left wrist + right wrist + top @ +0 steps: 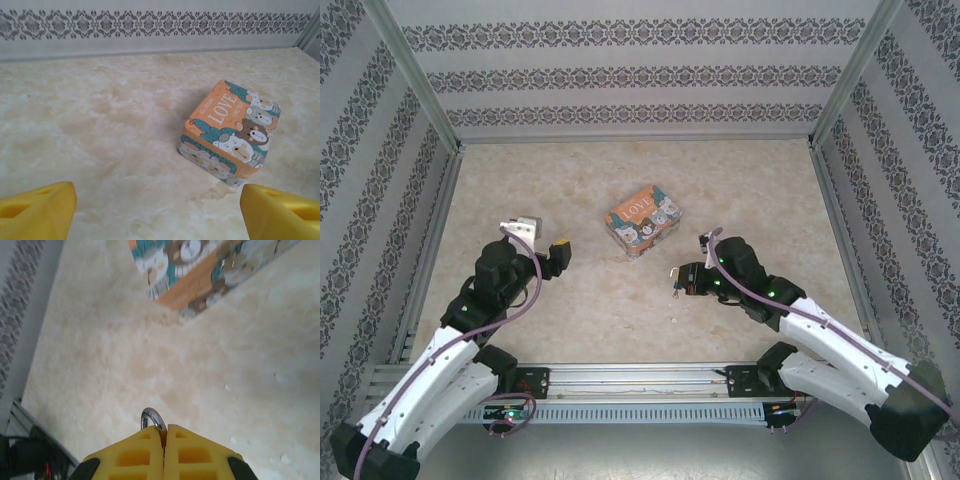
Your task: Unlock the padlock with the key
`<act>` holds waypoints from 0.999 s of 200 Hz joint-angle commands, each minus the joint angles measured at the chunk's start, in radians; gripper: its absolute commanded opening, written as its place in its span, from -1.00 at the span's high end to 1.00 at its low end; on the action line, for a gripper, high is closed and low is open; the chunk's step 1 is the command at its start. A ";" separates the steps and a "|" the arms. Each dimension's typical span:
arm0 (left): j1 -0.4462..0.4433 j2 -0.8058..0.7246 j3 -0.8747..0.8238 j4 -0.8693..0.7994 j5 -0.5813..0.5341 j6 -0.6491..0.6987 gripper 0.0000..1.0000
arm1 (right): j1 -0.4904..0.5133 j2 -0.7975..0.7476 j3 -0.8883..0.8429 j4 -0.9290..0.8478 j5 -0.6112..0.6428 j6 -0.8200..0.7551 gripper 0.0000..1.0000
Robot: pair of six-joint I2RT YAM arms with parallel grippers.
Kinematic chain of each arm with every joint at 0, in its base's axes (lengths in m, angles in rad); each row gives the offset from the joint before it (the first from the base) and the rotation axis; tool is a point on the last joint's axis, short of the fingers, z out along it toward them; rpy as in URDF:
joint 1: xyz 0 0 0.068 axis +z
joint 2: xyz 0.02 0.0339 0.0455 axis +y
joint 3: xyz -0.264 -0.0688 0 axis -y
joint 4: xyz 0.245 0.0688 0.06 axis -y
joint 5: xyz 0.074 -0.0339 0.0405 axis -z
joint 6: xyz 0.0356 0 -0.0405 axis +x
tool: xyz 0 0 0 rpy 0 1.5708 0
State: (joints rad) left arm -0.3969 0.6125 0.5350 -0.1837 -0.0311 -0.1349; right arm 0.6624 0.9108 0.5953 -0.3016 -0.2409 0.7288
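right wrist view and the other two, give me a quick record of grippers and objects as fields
table: beige marbled tabletop
tin: orange-and-teal rectangular cartoon-animal "LOVE" tin, resting on the table between the arms
left gripper: open, yellow jaws wide apart, empty, facing the tin
right gripper: shut on the small padlock; its silvery metal shackle loop pokes out between the yellow jaws

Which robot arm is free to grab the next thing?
The left one, probably. The left gripper is wide open and empty, pointing toward the LOVE tin. The right gripper is shut on the padlock, whose silvery shackle pokes out between its fingers, so it is busy.
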 commanded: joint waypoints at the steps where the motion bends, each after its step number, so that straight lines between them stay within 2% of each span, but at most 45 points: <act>1: 0.009 -0.076 -0.041 -0.047 -0.024 0.168 -0.74 | 0.042 0.071 0.068 -0.185 -0.001 0.024 1.00; 29: 0.009 -0.116 -0.064 -0.014 -0.064 0.193 -0.85 | 0.091 0.180 0.095 -0.225 -0.030 0.083 1.00; 86: 0.009 -0.109 -0.050 -0.049 -0.108 0.210 -0.89 | 0.197 0.289 0.054 -0.205 0.022 0.159 1.00; 112: 0.009 -0.112 -0.047 -0.063 -0.154 0.207 -0.93 | 0.214 0.316 0.030 -0.174 0.029 0.174 1.00; 200: 0.009 -0.112 -0.048 -0.079 -0.176 0.197 -0.95 | 0.223 0.454 0.034 -0.059 -0.010 0.174 1.00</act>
State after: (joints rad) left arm -0.3969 0.5064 0.4797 -0.2317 -0.1772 0.0494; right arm 0.8753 1.3346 0.6296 -0.3950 -0.2325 0.8951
